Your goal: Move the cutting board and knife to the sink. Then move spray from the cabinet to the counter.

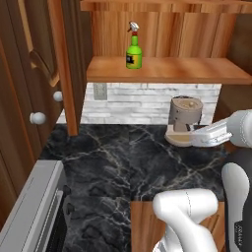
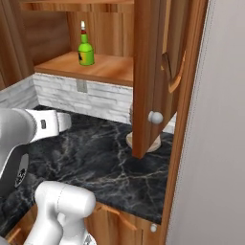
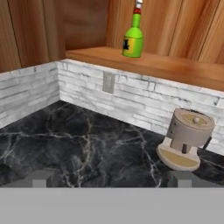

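I see a bright green spray bottle with white trigger, red tip, black-and-yellow label, on a reddish-brown plank cabinet shelf; black marble counter veined pale grey and gold, beige round coffee machine

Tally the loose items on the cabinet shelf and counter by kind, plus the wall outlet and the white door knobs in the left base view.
Spray bottle: 1, on the cabinet shelf
Coffee machine: 1, on the counter
Wall outlet: 1
White door knobs: 2
Total: 5
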Controlling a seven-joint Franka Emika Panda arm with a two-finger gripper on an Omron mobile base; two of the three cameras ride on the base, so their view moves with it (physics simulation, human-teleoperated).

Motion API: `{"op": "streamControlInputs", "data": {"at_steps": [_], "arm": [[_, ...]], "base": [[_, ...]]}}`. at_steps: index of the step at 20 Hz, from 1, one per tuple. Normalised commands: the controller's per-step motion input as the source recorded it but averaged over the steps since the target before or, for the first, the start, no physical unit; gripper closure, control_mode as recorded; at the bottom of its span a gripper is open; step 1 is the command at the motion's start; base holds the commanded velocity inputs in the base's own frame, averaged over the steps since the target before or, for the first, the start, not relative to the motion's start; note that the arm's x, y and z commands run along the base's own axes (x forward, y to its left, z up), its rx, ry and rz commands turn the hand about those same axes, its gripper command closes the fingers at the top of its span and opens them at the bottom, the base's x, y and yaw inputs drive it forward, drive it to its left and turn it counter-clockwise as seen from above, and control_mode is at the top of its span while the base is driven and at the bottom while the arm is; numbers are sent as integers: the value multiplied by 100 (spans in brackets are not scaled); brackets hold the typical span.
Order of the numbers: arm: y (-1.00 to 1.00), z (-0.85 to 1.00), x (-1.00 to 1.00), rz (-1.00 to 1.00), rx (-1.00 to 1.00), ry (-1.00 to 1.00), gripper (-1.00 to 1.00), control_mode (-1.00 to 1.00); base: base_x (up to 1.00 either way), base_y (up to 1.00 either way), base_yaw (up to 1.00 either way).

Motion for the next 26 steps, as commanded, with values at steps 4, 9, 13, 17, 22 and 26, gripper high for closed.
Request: {"op": "streamControlInputs", "data": {"at_steps": [4, 9, 13, 17, 22, 26], "arm": [[28, 13, 1, 0, -4, 0, -100, -100], [0, 9, 0, 0, 1, -2, -100, -100], [0, 2, 0, 0, 0, -26, -100, -100], [7, 11, 13, 0, -2, -30, -100, -100], [2, 17, 40, 0, -2, -31, -100, -100], [0, 24, 28, 0, 0, -19, -100, -100]], "base": [[0, 0, 0], [0, 0, 0], [0, 0, 0], [0, 0, 0], [0, 0, 0], [0, 0, 0]]}}
